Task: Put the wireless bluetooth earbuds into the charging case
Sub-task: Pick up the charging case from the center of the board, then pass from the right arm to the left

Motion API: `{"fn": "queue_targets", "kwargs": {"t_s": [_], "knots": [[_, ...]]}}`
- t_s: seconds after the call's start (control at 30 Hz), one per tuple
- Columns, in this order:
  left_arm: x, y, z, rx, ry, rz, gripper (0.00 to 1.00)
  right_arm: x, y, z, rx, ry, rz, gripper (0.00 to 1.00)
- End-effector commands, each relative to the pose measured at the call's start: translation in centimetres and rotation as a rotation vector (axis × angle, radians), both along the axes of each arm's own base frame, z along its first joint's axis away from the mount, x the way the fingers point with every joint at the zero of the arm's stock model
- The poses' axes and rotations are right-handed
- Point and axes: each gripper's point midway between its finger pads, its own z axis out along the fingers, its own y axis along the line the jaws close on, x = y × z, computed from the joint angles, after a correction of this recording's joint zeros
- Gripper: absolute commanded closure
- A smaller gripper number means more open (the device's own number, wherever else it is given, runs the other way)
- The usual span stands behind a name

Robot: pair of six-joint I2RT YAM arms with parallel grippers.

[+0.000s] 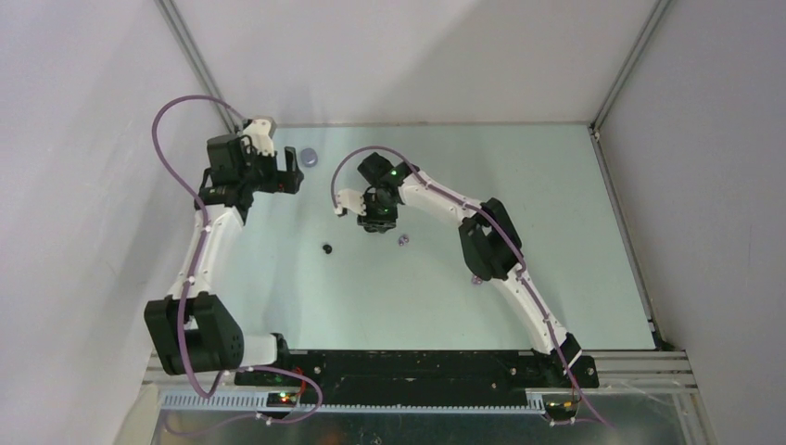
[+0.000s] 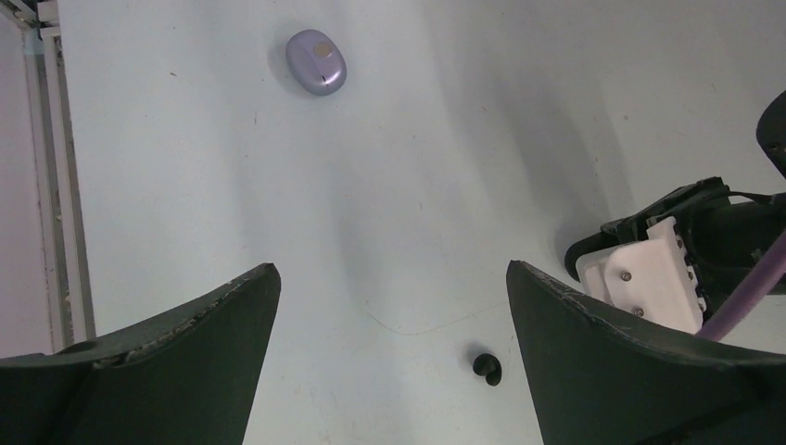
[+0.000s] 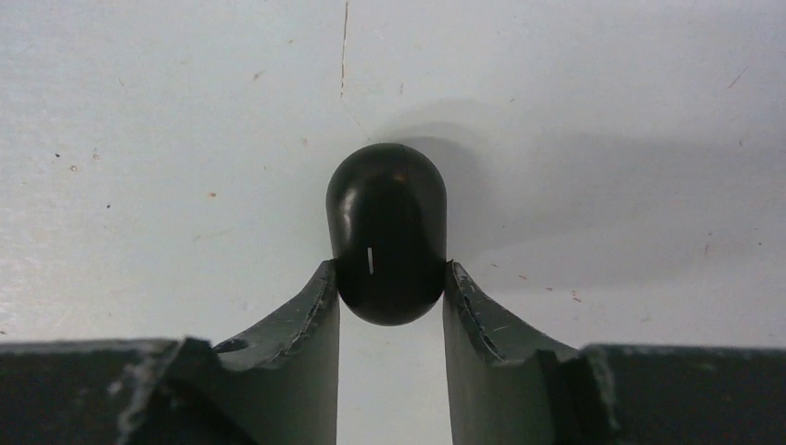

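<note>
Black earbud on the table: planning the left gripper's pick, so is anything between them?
Nothing visible. Only bare table shows between the open left gripper and the black earbud; the right arm is off to one side.

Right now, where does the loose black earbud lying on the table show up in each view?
Top external: loose black earbud sits centre-left, down and left of the right end effector.
Left wrist: near the bottom edge, right of centre.
Right wrist: not in it; only a black case shows between the fingers.
Shared landmark: the lilac case, seen in the top and left wrist views only.
</note>
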Motion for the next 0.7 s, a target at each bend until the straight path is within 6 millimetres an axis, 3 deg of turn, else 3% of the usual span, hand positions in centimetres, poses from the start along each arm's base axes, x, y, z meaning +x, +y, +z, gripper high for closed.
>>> {"fn": "queue_targets", "kwargs": {"t_s": [0.0, 0.1, 0.13, 0.17, 0.2, 0.23, 0.3, 0.37, 0.53, 0.63, 0.67], "knots": [[1.1, 0.2, 1.1, -0.031, -0.011, 0.018, 0.01, 0.6, 0.3, 2.6, -0.003, -0.076, 0.013, 0.7], [1.7, 0.1, 0.2, -0.059, 0.04, 0.034, 0.01, 0.2, -0.6, 4.9, -0.029, -0.129, 0.01, 0.73], [2.0, 0.0, -0.9, -0.082, 0.079, 0.036, 0.01, 0.0, -0.7, 6.9, -0.023, -0.17, 0.007, 0.73], [2.4, -0.5, -1.6, -0.108, 0.102, 0.018, 0.01, -0.5, -1.0, 7.2, -0.032, -0.175, 0.011, 0.73], [2.4, -1.4, -1.8, -0.15, 0.116, -0.012, 0.01, -0.7, -1.3, 9.3, -0.021, -0.211, 0.0, 0.73], [2.8, -1.9, -2.3, -0.182, 0.137, -0.027, 0.01, -1.3, -1.5, 9.5, -0.03, -0.214, 0.004, 0.73], [3.3, -3.6, -2.8, -0.28, 0.17, -0.084, 0.01, -1.7, -2.6, 12.9, -0.041, -0.31, -0.036, 0.73], [3.7, -5.5, -2.7, -0.411, 0.218, -0.135, 0.01, -2.2, -3.6, 14.7, -0.064, -0.394, -0.065, 0.74], [4.7, -9.8, -1.8, -0.593, 0.298, -0.265, 0.01, -4.4, -5.5, 18.1, -0.04, -0.467, -0.138, 0.74], [4.7, -12.6, 0.3, -0.655, 0.307, -0.347, 0.01, -5.5, -6.8, 19.6, -0.012, -0.49, -0.189, 0.74], [4.3, -14.2, 1.4, -0.669, 0.3, -0.406, 0.01, -5.9, -7.1, 19.0, -0.02, -0.488, -0.19, 0.74]]}}
